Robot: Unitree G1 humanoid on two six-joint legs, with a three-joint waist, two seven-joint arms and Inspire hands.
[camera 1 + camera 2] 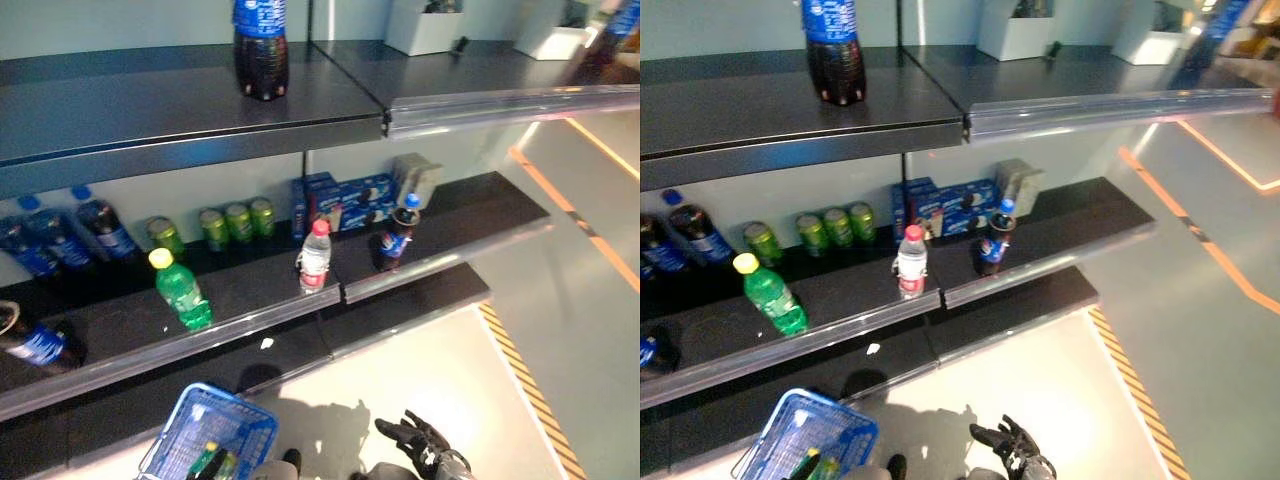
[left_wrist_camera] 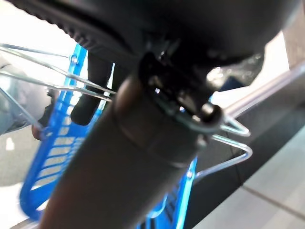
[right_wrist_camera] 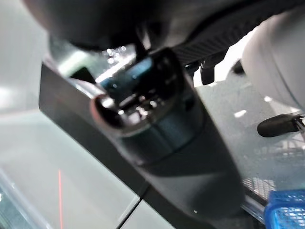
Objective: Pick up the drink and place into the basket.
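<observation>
The blue basket [image 1: 212,432] hangs low at the left in front of the shelves, and a green drink [image 1: 210,462] lies inside it. My left hand [image 2: 143,143] is shut on its thin wire handles [image 2: 228,129]. My right hand [image 1: 420,445] is low in front of the bottom shelf, to the right of the basket, with fingers spread and holding nothing. On the middle shelf [image 1: 250,310] stand a green bottle with a yellow cap [image 1: 180,290], a clear bottle with a red cap [image 1: 314,257] and a cola bottle with a blue cap [image 1: 396,238].
Green cans [image 1: 238,222], blue boxes [image 1: 345,200] and cola bottles [image 1: 70,235] line the back of the middle shelf. A cola bottle [image 1: 35,345] stands at its left end. A large cola bottle [image 1: 261,45] stands on the top shelf. Open floor with striped tape [image 1: 525,385] lies to the right.
</observation>
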